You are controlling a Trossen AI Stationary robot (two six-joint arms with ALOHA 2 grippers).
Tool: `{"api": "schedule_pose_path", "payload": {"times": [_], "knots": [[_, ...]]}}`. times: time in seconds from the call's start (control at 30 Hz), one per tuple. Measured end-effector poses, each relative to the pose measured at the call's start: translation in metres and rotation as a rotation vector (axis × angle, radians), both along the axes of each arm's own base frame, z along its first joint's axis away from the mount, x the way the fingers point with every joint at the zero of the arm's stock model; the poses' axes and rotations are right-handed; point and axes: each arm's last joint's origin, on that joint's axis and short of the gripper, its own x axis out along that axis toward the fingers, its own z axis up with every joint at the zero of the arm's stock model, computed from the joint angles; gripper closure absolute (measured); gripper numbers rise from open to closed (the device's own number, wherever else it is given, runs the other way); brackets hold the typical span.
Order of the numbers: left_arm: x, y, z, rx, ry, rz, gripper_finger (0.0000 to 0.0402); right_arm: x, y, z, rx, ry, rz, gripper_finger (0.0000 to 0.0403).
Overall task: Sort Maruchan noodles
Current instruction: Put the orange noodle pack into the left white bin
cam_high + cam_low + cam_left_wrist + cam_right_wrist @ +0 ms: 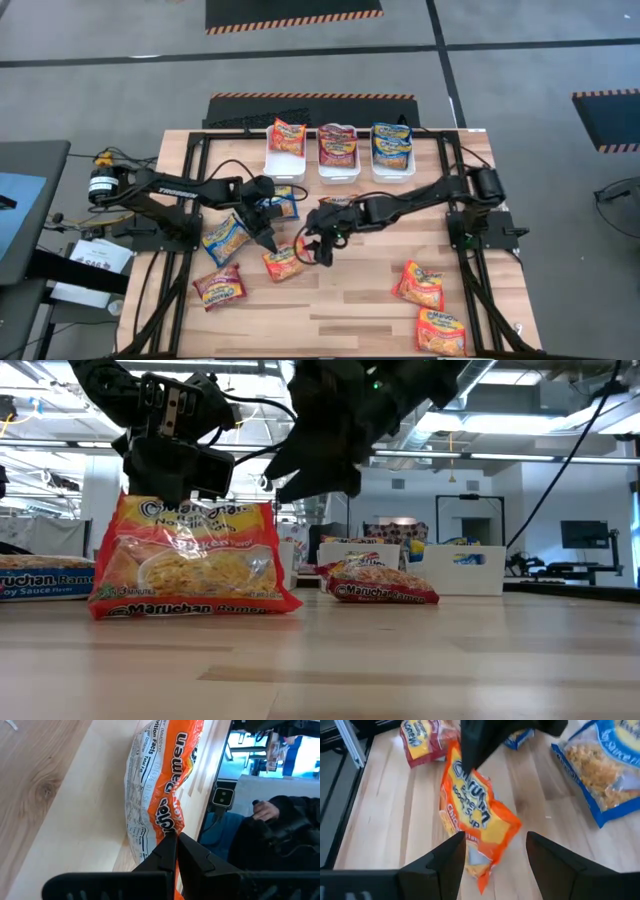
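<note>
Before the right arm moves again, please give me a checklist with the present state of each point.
1. Left pincer shut on the orange packet: ok.
2. Right pincer open: ok.
3. Packet between the right fingers: cannot tell, it seems to lie just ahead of them.
4. Packet upright on the table: ok.
5. Orange bin not overfull: ok, one packet in it.

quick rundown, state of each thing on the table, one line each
left gripper: shut on the orange packet's top edge
orange packet: standing upright on the table, pinched from above
right gripper: open, beside the orange packet, empty
left bin: holds an orange packet
middle bin: holds dark red packets
right bin: holds blue packets
loose packets: lying flat on the table, unsorted
</note>
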Motion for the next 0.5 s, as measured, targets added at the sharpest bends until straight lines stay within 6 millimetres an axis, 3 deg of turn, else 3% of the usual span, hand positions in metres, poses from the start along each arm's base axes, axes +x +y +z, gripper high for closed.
{"api": "schedule_pose_path", "payload": {"times": [0.5], "knots": [[0.001,0.000,0.001,0.007,-0.019,-0.002,0.0401,0.005,-0.037,-0.002,0.076,-0.015,0.013,0.0169]]}}
